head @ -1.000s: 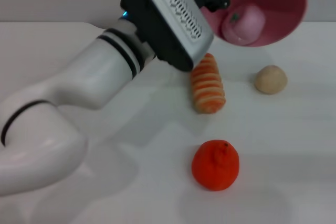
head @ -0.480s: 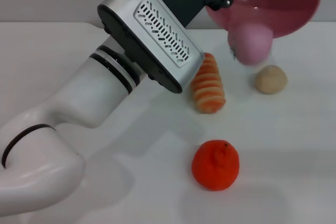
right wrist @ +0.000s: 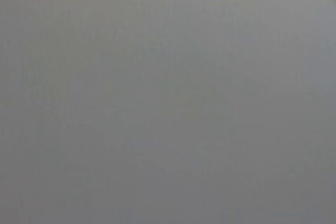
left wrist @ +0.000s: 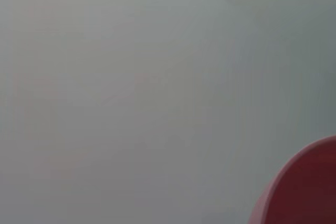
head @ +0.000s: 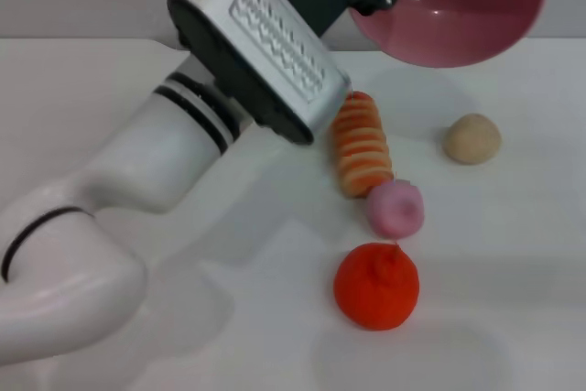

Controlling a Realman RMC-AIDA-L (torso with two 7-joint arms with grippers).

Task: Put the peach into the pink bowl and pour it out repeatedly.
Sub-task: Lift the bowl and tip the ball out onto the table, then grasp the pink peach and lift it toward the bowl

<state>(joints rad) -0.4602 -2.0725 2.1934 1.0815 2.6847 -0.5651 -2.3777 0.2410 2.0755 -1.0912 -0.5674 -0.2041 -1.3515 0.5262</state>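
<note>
Peach (head: 396, 209): small, round, pale pink, soft-looking. Lies on the white table (head: 513, 254), out of the bowl, between a striped orange roll (head: 363, 144) and a bumpy orange fruit (head: 376, 287), touching or nearly touching both.

Pink bowl (head: 453, 5): smooth, plain, deep, empty. Held up above the table at the far side, tipped steeply so its opening faces the camera and downward. Its rim (left wrist: 299, 187) shows at a corner of the left wrist view.
</note>
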